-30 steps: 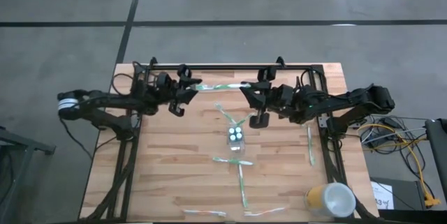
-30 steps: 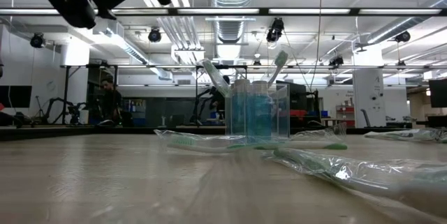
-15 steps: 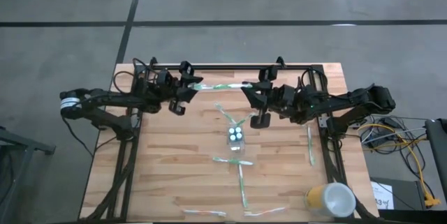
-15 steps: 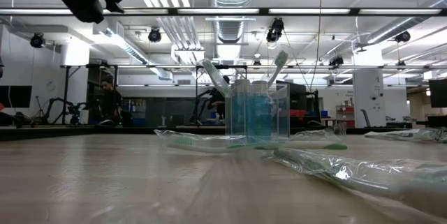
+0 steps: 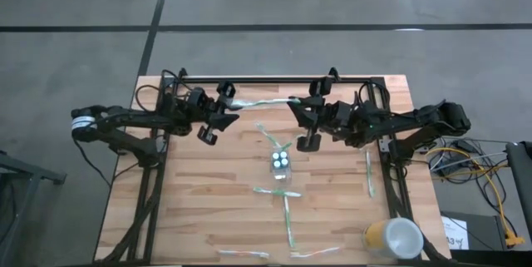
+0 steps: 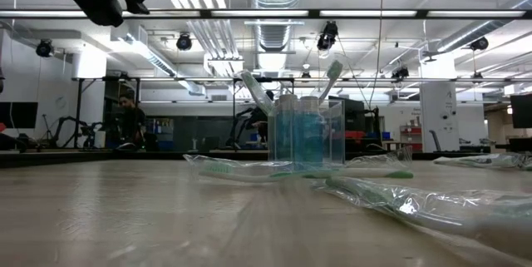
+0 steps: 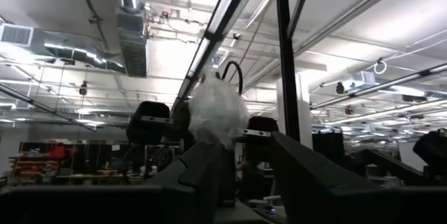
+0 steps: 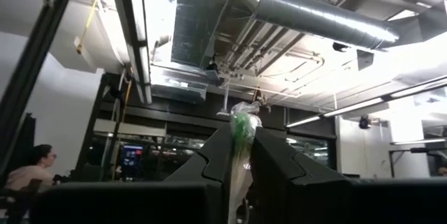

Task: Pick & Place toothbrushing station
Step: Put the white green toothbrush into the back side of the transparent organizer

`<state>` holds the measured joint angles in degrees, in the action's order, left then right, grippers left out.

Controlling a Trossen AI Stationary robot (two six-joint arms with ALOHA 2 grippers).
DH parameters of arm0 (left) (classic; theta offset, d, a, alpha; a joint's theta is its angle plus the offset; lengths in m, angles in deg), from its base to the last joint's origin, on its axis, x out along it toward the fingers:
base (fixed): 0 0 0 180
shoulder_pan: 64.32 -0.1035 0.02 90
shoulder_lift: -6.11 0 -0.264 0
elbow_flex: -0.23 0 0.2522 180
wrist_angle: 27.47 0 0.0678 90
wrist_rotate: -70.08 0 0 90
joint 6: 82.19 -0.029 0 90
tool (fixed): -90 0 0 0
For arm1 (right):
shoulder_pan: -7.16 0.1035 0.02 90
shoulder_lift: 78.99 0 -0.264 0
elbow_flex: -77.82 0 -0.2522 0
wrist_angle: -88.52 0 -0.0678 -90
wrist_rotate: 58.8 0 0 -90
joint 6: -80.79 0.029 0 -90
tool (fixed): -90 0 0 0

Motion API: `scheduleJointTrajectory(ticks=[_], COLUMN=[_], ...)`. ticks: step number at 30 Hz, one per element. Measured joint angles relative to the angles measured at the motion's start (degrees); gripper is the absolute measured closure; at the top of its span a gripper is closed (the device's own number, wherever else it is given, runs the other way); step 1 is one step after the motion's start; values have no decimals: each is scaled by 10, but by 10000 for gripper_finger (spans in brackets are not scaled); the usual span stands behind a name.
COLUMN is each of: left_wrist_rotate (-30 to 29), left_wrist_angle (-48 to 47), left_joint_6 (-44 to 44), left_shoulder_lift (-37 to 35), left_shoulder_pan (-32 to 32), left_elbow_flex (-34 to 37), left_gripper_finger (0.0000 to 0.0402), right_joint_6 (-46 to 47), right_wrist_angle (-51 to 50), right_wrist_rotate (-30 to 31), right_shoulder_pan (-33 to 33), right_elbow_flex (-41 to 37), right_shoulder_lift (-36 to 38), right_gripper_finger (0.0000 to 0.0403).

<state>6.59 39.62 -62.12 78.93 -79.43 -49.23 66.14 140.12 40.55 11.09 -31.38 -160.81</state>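
Left hand [image 5: 226, 101] is part open around one end and right hand [image 5: 298, 106] grips the other end of a wrapped toothbrush [image 5: 262, 102], held raised above the worktop [image 5: 208, 200] behind the clear cup [image 5: 282, 165].

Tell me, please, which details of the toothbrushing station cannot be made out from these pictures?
- Tubes: high view shows only white caps; labels too small.
- Clear cup: low view, its base is hidden behind wrapped toothbrushes.
- Held toothbrush: the left gripper and right gripper cover both its ends.
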Motion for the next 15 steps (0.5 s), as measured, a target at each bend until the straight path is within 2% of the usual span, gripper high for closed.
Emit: scheduleJointTrajectory(ticks=[6,15], left_wrist_rotate=[-31,-34], left_wrist_angle=[0,1], left_joint_6=[-5,-5], left_shoulder_lift=[0,0], left_shoulder_pan=[0,0], left_elbow_flex=[-4,-21], left_gripper_finger=[273,273], right_joint_6=[23,52], right_wrist_angle=[-11,-25], right_wrist_rotate=[-1,-2], right_shoulder_pan=[0,0], right_elbow_flex=[0,0], right_shoulder_lift=[0,1], right_gripper_finger=[375,356])
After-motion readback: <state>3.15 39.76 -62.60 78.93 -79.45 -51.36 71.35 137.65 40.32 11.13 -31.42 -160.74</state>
